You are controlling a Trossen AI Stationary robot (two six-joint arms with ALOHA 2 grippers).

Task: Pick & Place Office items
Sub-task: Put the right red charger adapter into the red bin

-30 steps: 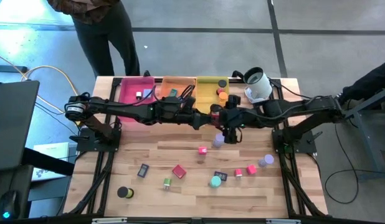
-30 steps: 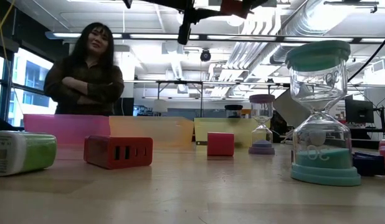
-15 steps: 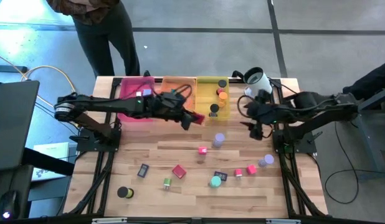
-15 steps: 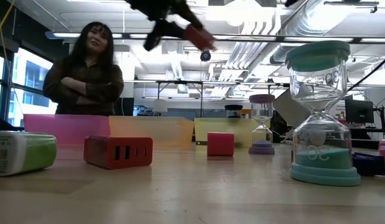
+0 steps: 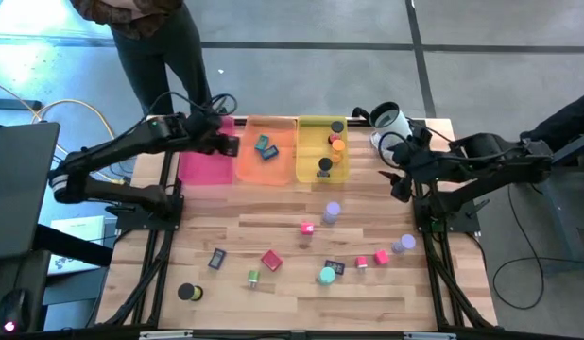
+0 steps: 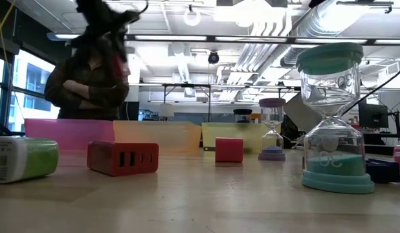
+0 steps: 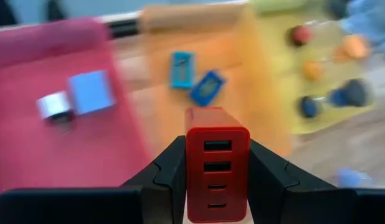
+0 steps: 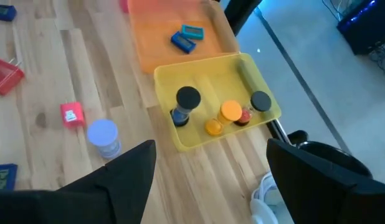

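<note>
Now, near things first.
My left gripper (image 7: 217, 180): over the far left of the table, above the pink tray; both fingers (image 7: 171, 171) press the sides of a red charger block (image 7: 217, 158), its row of ports facing the wrist camera.
Red charger block seen from above: a small red shape at my left gripper (image 5: 223, 142), at the pink tray's right edge.
My right gripper (image 5: 398, 179): above the table's right side near the white device, fingers spread wide with nothing between them.
Near table items: a black cylinder (image 5: 186, 292), a green and white block, a dark flat rectangle (image 5: 217, 258), a second red block (image 5: 271, 260), a teal hourglass (image 5: 326, 275), a dark blue rectangle (image 5: 335, 267), two pink cubes (image 5: 362, 262) and (image 5: 381, 256), a purple cylinder (image 5: 406, 244).
Middle of the table: a pink cube (image 5: 307, 228) just beside a lavender cylinder (image 5: 332, 212).
Pink tray (image 5: 193, 170): holds a light blue piece (image 7: 91, 92) and a white piece (image 7: 53, 106), side by side.
Orange tray (image 5: 249, 168): two blue rectangles (image 5: 266, 145) close together.
Yellow tray (image 5: 311, 127): black-topped and orange cylinders (image 5: 337, 145).
White device (image 5: 390, 127): at the far right corner.
Beyond the table: a person (image 6: 90, 81) stands with arms folded.
</note>
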